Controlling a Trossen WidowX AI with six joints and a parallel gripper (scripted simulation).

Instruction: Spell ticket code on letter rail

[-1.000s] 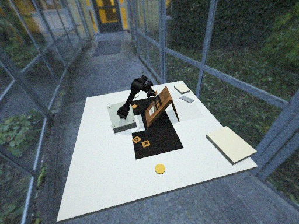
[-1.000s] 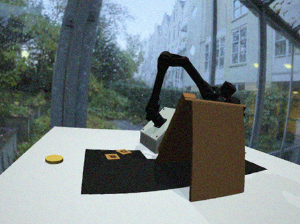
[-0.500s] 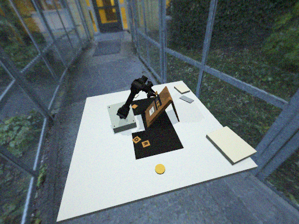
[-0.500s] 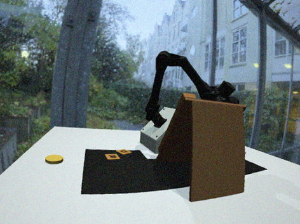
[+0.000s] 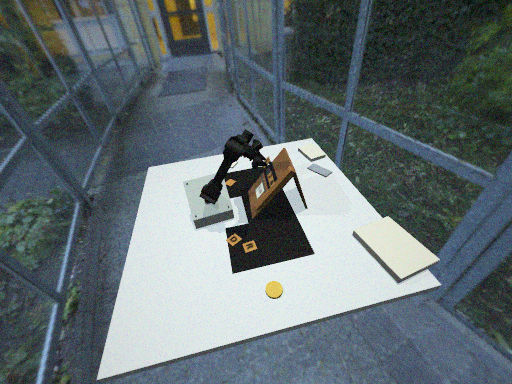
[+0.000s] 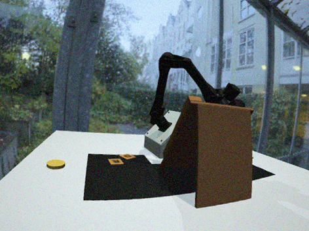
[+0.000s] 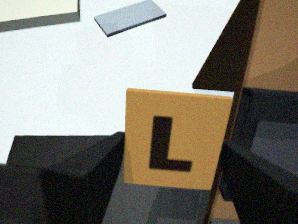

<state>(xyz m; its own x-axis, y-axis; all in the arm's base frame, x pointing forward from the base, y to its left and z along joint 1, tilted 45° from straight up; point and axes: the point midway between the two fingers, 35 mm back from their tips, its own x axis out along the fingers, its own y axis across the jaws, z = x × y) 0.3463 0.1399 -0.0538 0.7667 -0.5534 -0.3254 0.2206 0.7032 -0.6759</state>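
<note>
The slanted brown board [image 5: 271, 182] stands on the black mat [image 5: 265, 225], with a white ticket [image 5: 259, 190] and a dark letter rail [image 5: 270, 173] on its face. My gripper [image 5: 263, 161] is at the board's upper far end, shut on an orange tile marked L [image 7: 175, 145]; in the wrist view the tile is upright between the fingers, beside the board's edge [image 7: 260, 60]. Two orange tiles, D [image 5: 233, 239] and R [image 5: 249, 246], lie on the mat's near part. Another orange tile [image 5: 230, 182] lies on the mat by the arm. From the exterior view the board's back [image 6: 218, 153] hides the rail.
A yellow disc [image 5: 274, 289] lies near the counter's front. A large cream slab [image 5: 395, 247] sits at the right edge. A small cream pad [image 5: 311, 151] and a grey card [image 5: 319, 170] lie behind the board. The arm's grey base [image 5: 209, 202] stands left of the board.
</note>
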